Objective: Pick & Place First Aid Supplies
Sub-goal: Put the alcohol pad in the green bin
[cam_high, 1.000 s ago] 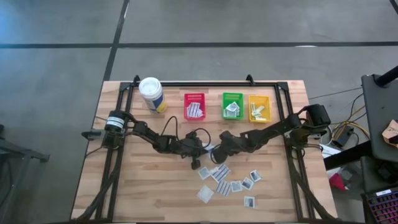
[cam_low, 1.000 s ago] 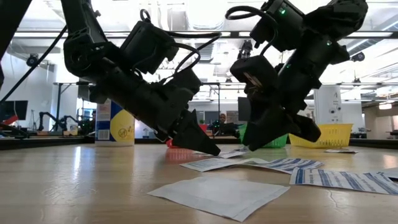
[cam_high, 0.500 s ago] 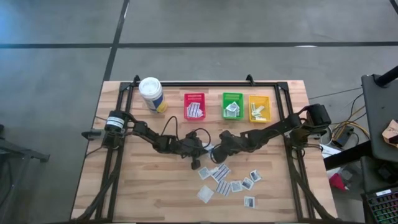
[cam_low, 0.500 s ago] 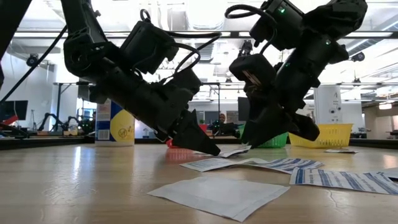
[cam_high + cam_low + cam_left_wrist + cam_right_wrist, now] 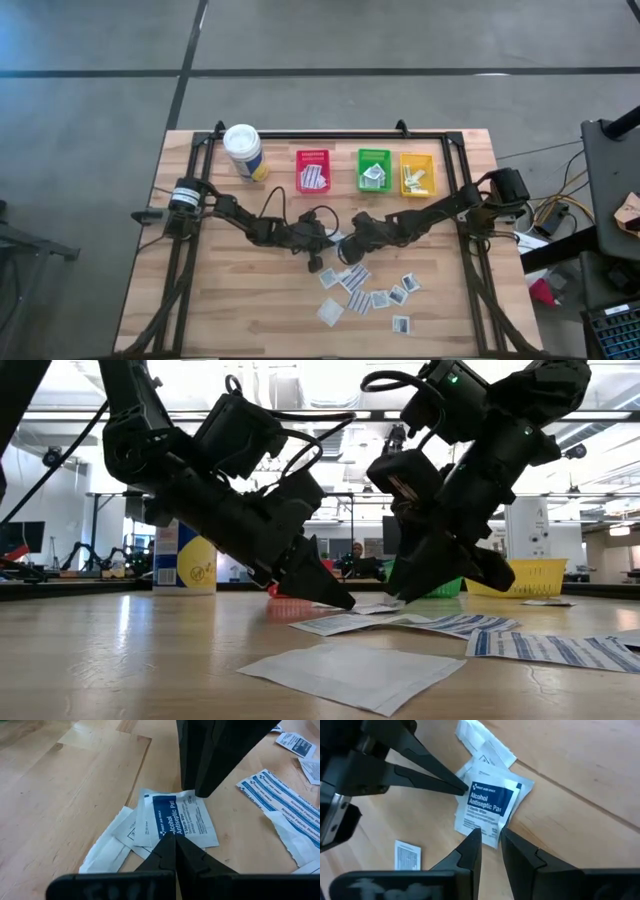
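A small white packet printed "Alcohol Antiseptic" on a dark-blue band (image 5: 172,820) lies on top of a few plainer white packets (image 5: 112,842) on the wooden bench (image 5: 230,290), between the two tools. The left tool (image 5: 175,851) has its two dark fingers pressed together with nothing between them; their joined tip rests on the near edge of the blue-banded packet. The right tool (image 5: 489,839) comes from the opposite side with its fingers a narrow gap apart, straddling the packet's edge; whether they actually pinch it I cannot tell. In the low view both tools tilt down toward each other, tips at the bench surface.

On the near side of both tools, more packets (image 5: 372,295) lie scattered flat on the bench, several with dark-blue stripes. On the far side of both tools stand a red bin (image 5: 312,170), a green bin (image 5: 374,169) and a yellow bin (image 5: 416,173), each with packets in it, and beside the red bin a white canister with a yellow label (image 5: 244,151).
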Available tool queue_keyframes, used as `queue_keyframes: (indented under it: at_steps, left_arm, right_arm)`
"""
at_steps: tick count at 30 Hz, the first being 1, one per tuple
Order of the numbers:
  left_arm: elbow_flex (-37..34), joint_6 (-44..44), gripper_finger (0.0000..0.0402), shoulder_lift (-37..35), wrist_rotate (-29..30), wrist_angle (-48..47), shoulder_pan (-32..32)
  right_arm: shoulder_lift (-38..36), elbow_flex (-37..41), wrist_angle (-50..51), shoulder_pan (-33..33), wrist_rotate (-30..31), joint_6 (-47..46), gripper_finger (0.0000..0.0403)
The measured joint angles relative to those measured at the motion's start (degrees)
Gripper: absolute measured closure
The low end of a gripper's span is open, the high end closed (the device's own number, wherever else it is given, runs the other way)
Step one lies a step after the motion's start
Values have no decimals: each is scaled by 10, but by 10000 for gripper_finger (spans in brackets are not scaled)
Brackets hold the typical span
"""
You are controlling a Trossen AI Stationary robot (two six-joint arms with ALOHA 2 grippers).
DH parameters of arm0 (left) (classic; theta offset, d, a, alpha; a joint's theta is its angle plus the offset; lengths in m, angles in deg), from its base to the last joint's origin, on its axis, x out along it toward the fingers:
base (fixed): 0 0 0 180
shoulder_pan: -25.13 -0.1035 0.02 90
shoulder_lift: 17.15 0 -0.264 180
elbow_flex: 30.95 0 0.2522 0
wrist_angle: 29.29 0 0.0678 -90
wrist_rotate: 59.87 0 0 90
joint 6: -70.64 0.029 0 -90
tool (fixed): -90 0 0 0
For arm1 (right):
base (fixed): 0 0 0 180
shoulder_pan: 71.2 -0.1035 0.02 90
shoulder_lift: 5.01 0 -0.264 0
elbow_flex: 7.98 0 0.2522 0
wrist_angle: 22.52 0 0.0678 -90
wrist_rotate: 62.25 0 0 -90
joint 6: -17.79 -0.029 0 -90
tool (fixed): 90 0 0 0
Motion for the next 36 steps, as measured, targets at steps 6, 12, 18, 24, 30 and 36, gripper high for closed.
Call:
queue_keyframes:
  at_steps: [6, 12, 18, 24, 30, 36]
  left_arm:
    - [-1, -1, 401, 0, 1, 2, 0]
    - [-1, -2, 401, 0, 2, 4, 0]
    - [-1, -2, 401, 0, 2, 5, 0]
    - [-1, -2, 401, 0, 2, 5, 0]
    - [0, -2, 401, 0, 2, 7, 0]
    - [1, -2, 401, 0, 2, 11, 0]
  right_arm:
    - [0, 0, 5, 0, 0, 4, 333]
    - [0, 0, 22, 0, 0, 6, 333]
    - [0, 0, 25, -2, 5, 4, 340]
    - [0, 0, 12, -2, 6, 4, 355]
    - [0, -1, 11, -2, 4, -1, 365]
    - [0, -2, 11, -2, 2, 2, 366]
